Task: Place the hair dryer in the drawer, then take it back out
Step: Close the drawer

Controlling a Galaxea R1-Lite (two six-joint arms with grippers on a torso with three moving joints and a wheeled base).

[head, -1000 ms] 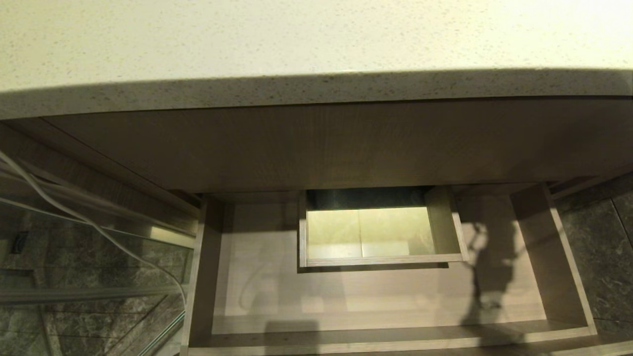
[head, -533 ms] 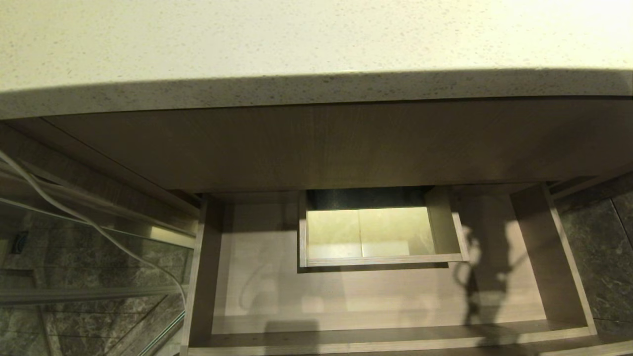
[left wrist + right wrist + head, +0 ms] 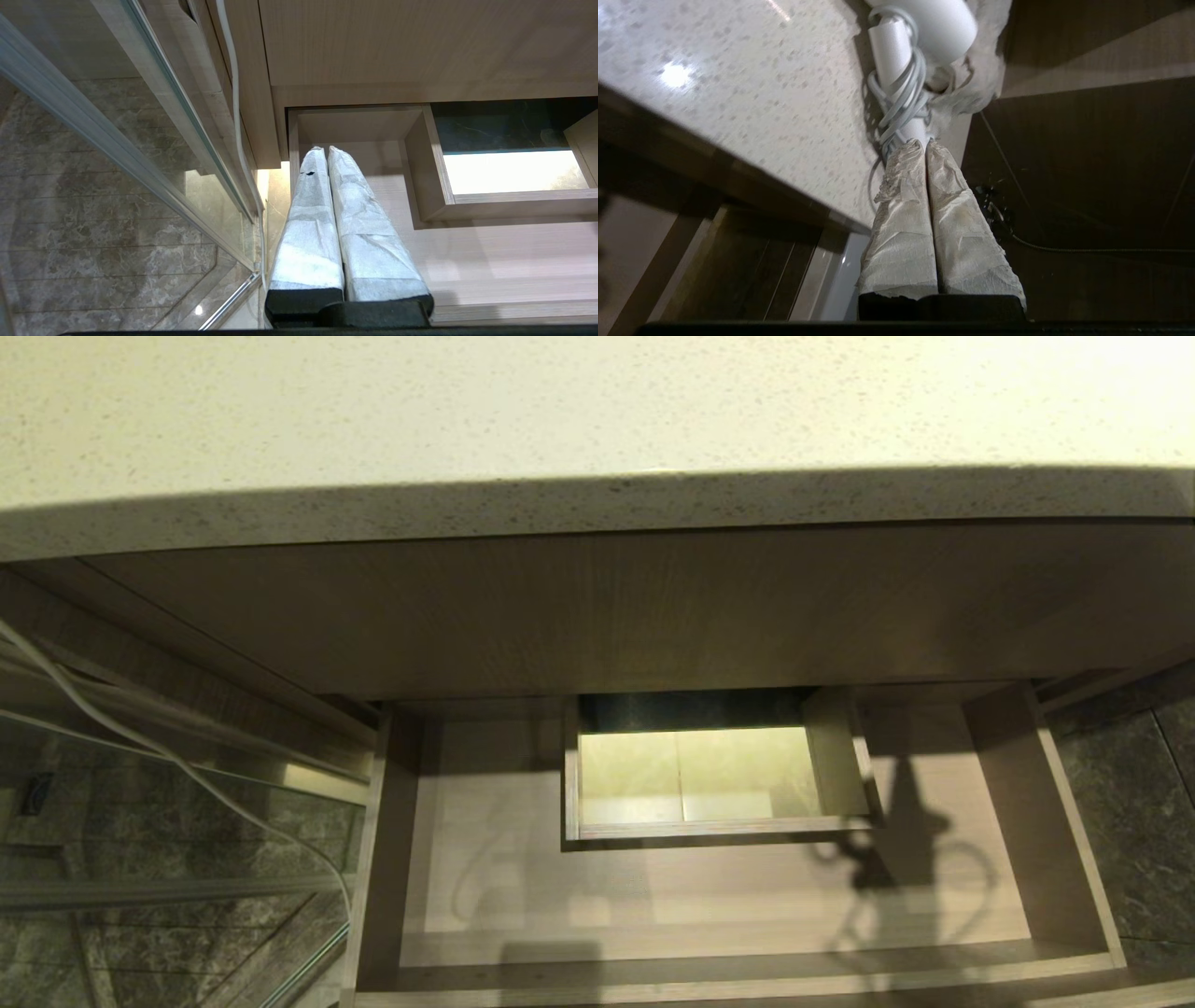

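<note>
The hair dryer (image 3: 924, 28) lies on the speckled counter (image 3: 752, 93) with its white cord wound round the handle, and shows only in the right wrist view. My right gripper (image 3: 924, 142) is shut. Its wrapped fingers are pressed together just short of the handle's end, and nothing shows between them. The drawer (image 3: 709, 896) stands pulled out below the counter edge and I see only shadows on its floor. My left gripper (image 3: 325, 149) is shut and holds nothing, hanging over the drawer's (image 3: 490, 261) left end. Neither arm is in the head view.
A white towel (image 3: 985, 70) is bunched beside the dryer against the wall. A boxed notch (image 3: 700, 775) juts into the drawer from its rear wall. A glass panel (image 3: 140, 821) and a loose white cable (image 3: 140, 747) stand left of the drawer. The counter's (image 3: 560, 411) lip overhangs it.
The arm's shadow on the right part of the drawer floor has shifted lower and changed shape, now with a looping cable outline. Drawer and counter have not moved.
</note>
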